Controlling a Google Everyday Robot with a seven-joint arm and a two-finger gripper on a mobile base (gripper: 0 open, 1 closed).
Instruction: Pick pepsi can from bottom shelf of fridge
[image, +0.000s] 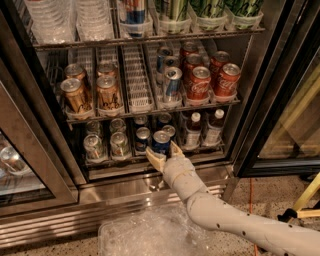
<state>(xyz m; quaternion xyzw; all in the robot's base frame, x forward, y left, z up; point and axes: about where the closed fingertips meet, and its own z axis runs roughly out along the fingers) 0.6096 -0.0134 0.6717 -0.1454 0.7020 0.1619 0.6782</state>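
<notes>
The fridge (150, 187) stands open, and its bottom shelf (125, 159) is a dark wire rack. My gripper (164, 152) is at the front lip of that shelf, in the middle. Its cream fingers (155, 159) are shut on a dark-blue pepsi can (161, 141) with a silver top, which stands upright between them at the shelf's front edge. Another blue can (142, 138) stands just to its left, and one more can (169, 131) is behind it. My arm (235, 220) reaches in from the lower right.
Silver cans (105, 145) fill the left lanes of the bottom shelf and bottles (202, 129) the right. The tier above holds gold-brown cans (90, 92), a blue can (171, 81) and red Coca-Cola cans (212, 79). A clear plastic bin (145, 235) lies on the floor below. A glass door (280, 100) stands open at the right.
</notes>
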